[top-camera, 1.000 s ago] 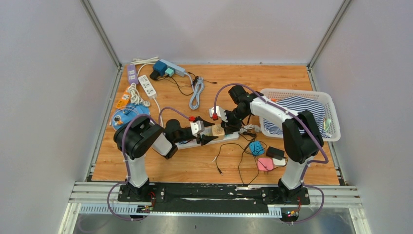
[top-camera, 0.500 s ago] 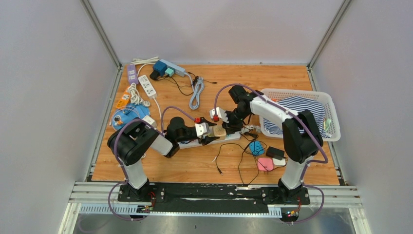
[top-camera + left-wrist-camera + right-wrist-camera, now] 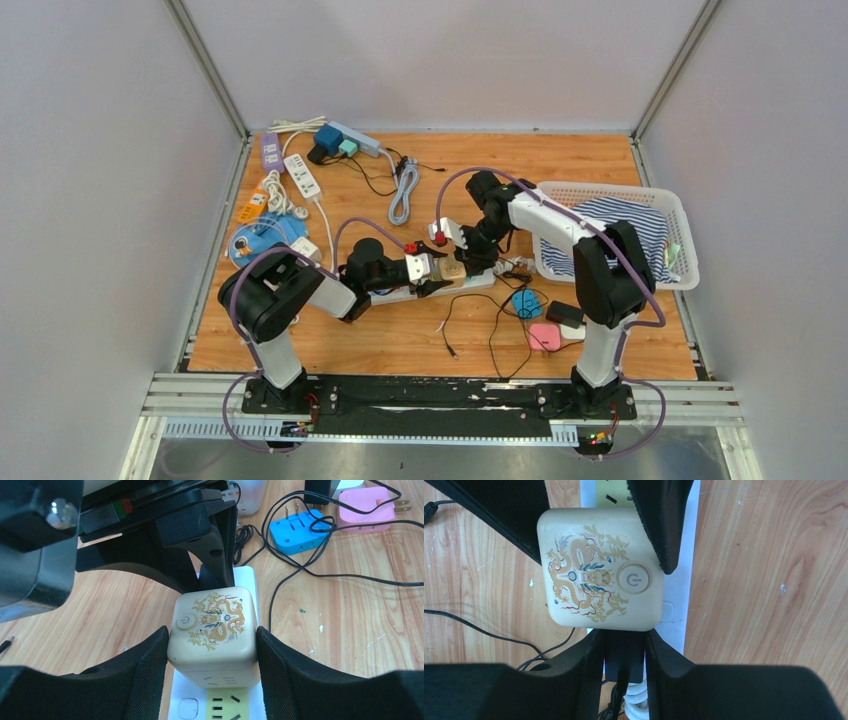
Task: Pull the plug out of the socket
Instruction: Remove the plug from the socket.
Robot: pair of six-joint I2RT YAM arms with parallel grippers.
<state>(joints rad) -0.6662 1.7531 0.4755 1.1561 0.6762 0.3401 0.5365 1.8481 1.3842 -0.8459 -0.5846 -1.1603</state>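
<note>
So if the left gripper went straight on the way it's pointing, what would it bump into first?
Probably the right gripper, just beyond the cream cube plug that the left gripper holds.

1. My left gripper (image 3: 212, 632) has its pads pressed to both sides of the cube plug (image 3: 212, 622), so there's no side access.
2. My right gripper (image 3: 624, 642), clamped on a black plug (image 3: 624, 655), blocks its far end.
3. Loose cables (image 3: 345, 576), a blue adapter (image 3: 297, 530) and a pink adapter (image 3: 362, 510) clutter the right.
4. The table (image 3: 330, 345) is bare at near left.
</note>
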